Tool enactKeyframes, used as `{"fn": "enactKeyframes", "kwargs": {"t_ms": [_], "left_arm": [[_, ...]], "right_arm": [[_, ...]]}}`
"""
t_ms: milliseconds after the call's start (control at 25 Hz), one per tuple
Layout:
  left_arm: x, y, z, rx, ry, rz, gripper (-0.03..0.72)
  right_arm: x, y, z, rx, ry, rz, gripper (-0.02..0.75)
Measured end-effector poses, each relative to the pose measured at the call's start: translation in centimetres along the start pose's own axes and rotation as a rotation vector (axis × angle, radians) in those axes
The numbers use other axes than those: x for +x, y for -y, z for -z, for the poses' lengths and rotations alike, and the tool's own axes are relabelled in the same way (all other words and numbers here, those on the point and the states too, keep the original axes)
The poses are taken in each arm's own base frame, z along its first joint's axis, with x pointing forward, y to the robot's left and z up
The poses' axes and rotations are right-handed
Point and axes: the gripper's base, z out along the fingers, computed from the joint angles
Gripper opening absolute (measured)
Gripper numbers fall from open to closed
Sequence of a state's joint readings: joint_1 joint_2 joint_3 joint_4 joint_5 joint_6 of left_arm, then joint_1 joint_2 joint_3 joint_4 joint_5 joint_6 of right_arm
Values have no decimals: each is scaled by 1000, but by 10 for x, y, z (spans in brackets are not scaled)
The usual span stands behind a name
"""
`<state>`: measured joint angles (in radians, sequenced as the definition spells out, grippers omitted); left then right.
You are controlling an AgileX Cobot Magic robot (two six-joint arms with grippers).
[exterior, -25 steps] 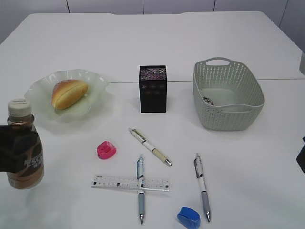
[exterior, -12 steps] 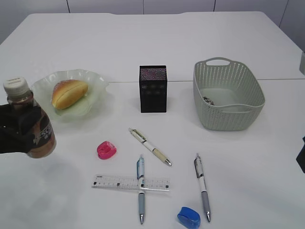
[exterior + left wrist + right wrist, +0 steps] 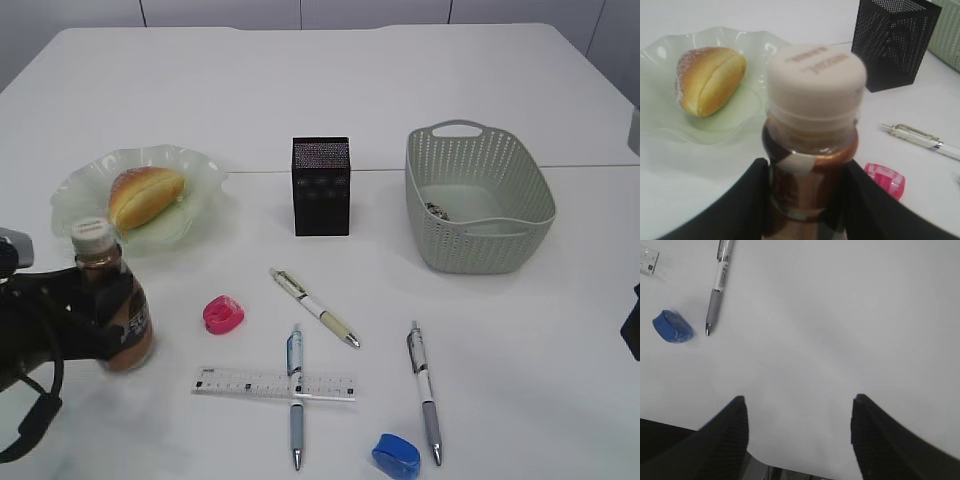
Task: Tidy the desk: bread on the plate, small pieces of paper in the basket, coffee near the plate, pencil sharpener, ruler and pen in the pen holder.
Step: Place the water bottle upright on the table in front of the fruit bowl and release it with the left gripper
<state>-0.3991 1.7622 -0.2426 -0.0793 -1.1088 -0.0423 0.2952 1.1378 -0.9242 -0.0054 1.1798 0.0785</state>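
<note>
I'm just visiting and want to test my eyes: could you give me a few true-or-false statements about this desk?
1. The golden-brown split-top bun lies on the wavy pale green glass plate. True.
2. The left tool grips the brown coffee bottle with the off-white cap. True.
3. The pink sharpener sits inside the square black mesh pen holder. False: it lies on the white desk.
4. The clear plastic ruler crosses a pen. True.
5. The right tool holds the blue sharpener. False: it is open and holds nothing.
</note>
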Motion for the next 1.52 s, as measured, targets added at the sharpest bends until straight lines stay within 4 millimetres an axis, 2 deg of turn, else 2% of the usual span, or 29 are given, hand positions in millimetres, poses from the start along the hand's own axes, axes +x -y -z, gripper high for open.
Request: {"fn": "enactKeyframes", "kwargs": {"t_ms": [360,480,600,720,1080,1520], "left_arm": [[8,0,-10,-1,29,0,323],[10,-1,-12,-3,40,2,401],[15,-1,-12,-12,-10,6,536],[16,-2,-10,-23,-35,16,594],[-11,2,-1,14,74,15,608],[-58,5,25,48,295,19,586]], "right_arm": [[0,0,0,1,4,1,473],[0,0,0,1,4,1,473],[0,0,0,2,-2,1,473],[0,0,0,2,-4,1,473],[1,0,0,4,-8,1,471],[-2,0,0,2,18,1,470]]}}
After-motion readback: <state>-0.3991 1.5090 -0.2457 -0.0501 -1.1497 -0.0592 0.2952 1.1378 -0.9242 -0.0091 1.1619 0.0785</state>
